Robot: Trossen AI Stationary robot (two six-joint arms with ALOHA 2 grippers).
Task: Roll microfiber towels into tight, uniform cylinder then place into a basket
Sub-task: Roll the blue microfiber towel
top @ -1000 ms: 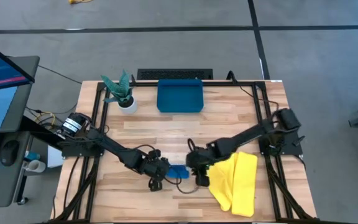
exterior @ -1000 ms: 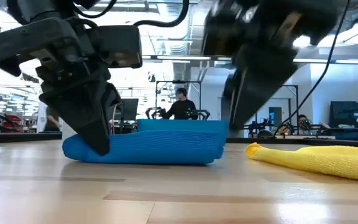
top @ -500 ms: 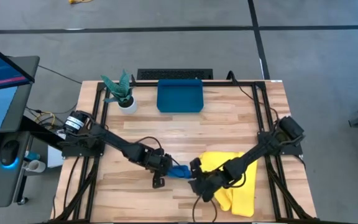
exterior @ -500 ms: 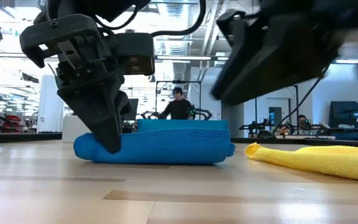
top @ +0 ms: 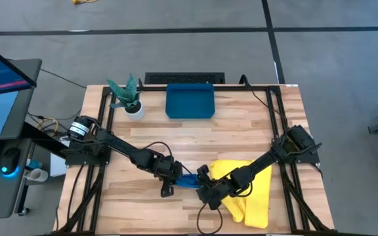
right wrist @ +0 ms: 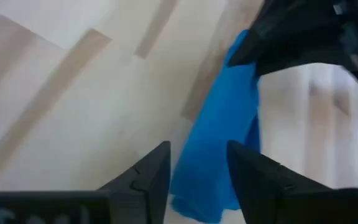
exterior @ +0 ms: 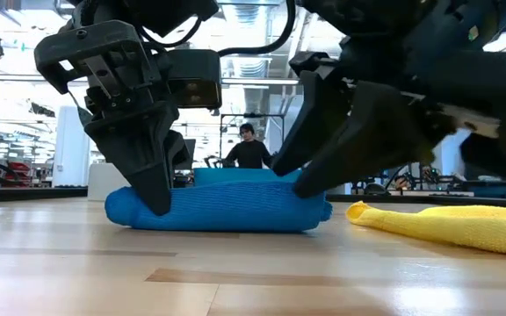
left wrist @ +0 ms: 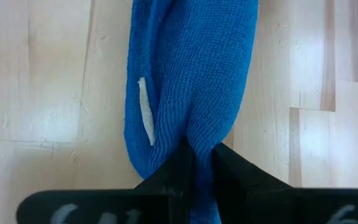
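The left end effector (left wrist: 199,163) is pinched tight on one end of the blue towel (left wrist: 194,81), its two dark fingers (left wrist: 173,171) pressed into the fabric. In the low view this end effector (exterior: 152,197) stands upright at the roll's end, tips down at the bench (exterior: 235,272). The blue towel (exterior: 222,209) lies as a rolled cylinder flat on the wood, near the front middle of the bench (top: 195,141).

The right end effector (right wrist: 197,171) has its fingers spread apart, straddling the other end of the blue towel (right wrist: 219,149) without closing on it. From above, the right end effector (top: 205,190) sits just beside the left end effector (top: 170,177), with the blue towel (top: 188,181) between them.

The yellow towel (top: 251,193) lies loosely folded beneath the right arm, just beside the blue roll. The basket (top: 189,101) sits at the bench's far edge, well apart from both towels, with a potted plant (top: 128,98) next to it. A person (exterior: 249,151) shows in the room behind.
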